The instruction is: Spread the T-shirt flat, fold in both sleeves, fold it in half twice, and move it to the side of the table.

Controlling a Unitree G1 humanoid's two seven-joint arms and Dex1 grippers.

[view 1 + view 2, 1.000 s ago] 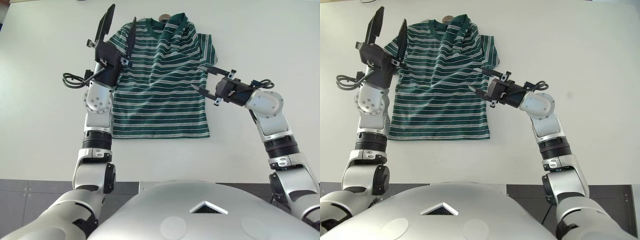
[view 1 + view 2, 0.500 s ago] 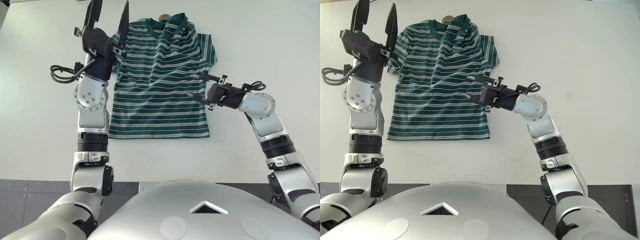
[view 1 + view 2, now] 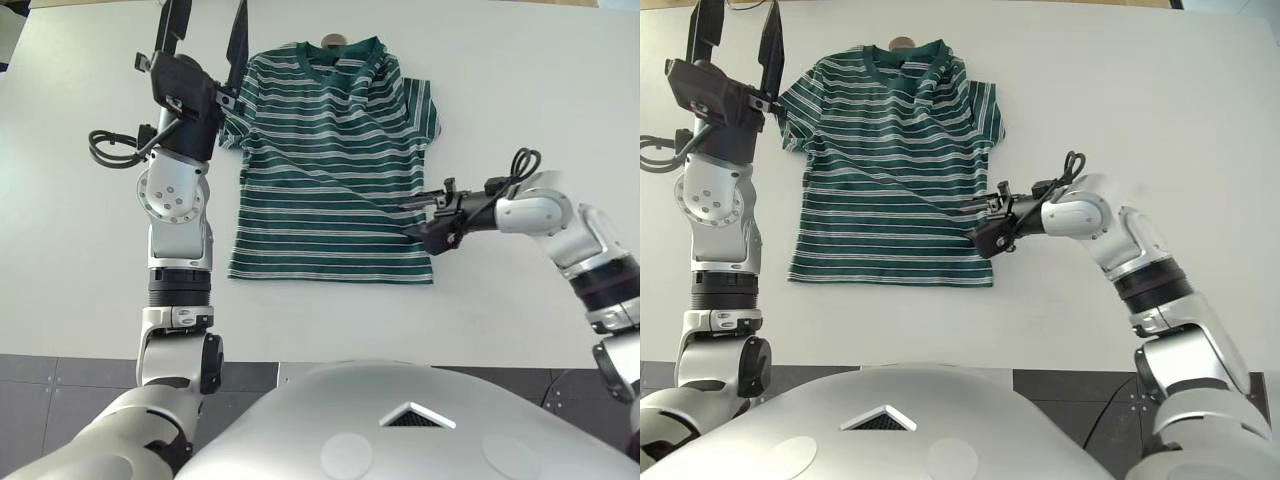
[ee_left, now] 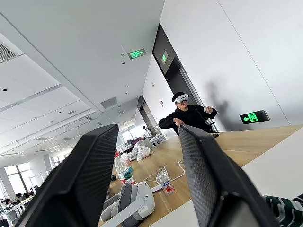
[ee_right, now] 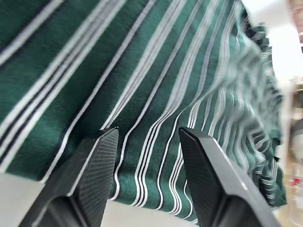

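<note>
Right tool (image 3: 412, 217) dropped to the T-shirt (image 3: 330, 150) hem — open, likely to tug it flat. Left tool (image 3: 205, 20) hangs wide, sleeve-side.

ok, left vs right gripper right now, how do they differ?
Left gripper points up, raised beside the T-shirt's sleeve; right gripper lies low, aimed sideways at the shirt's side edge near the hem. Left's wrist camera faces the room; right's faces striped fabric. Both are open.
</note>
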